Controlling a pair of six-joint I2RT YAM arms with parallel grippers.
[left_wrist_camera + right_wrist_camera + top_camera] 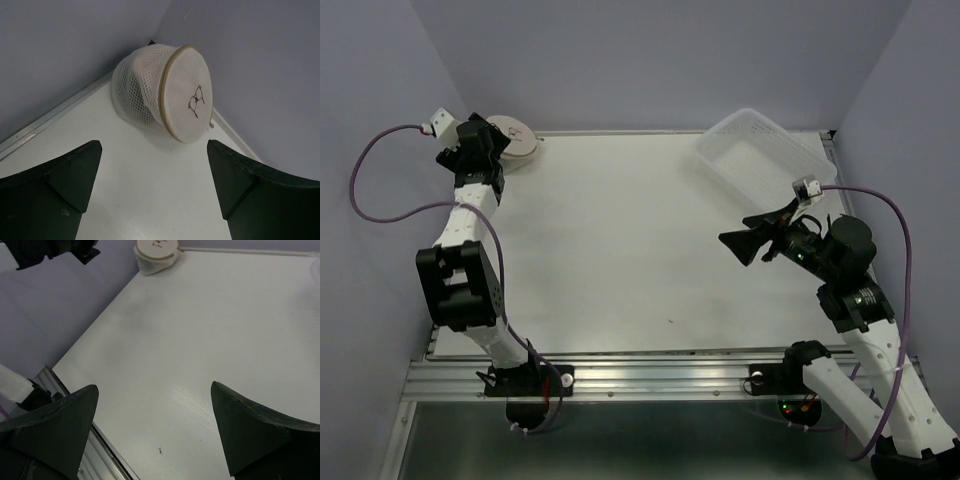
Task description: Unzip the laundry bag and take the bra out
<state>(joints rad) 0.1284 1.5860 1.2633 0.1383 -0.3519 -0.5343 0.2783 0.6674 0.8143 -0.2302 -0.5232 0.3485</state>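
I see the laundry bag (pixel 165 95) in the far left corner of the table (pixel 620 250), up against the walls. It sits tilted, and its flat face with the little drawing faces mostly up. My left gripper is wide open, near the bag, not touching. My right gripper (pixel 740 247) is wide open too, on the right, well apart from the bag.
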